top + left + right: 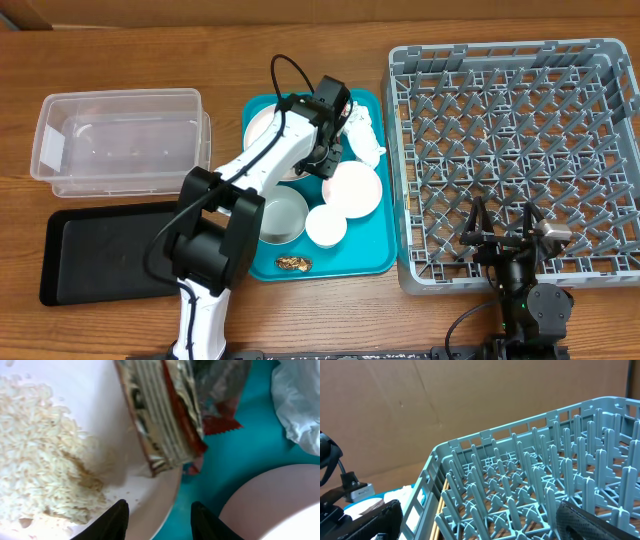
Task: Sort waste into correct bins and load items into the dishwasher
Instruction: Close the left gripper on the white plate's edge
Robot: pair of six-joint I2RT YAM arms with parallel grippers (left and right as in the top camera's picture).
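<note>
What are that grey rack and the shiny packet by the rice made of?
Rack: looks like moulded plastic, matt grey, going by its even lattice walls and identical pegs. Wrapper: probably thin metallised plastic film, glossy. It creases, glints and has a zigzag-cut red edge.

Wooden table [120, 50], clear tub [120, 95] and black tray [100, 250] at left, teal tray [362, 248] centre, grey dish rack [500, 50] right

White plate [90, 390]: bears loose rice [35, 460]; red snack wrapper [165, 415] lies across its rim. Crumpled napkin [363, 135] just beside. Pink bowl [357, 188], grey-white bowl [283, 215], cup [326, 225]: upright, clustered. Brown lump [293, 263] near cup. Clear tub [50, 140], black tray [100, 255]: close together.
</note>
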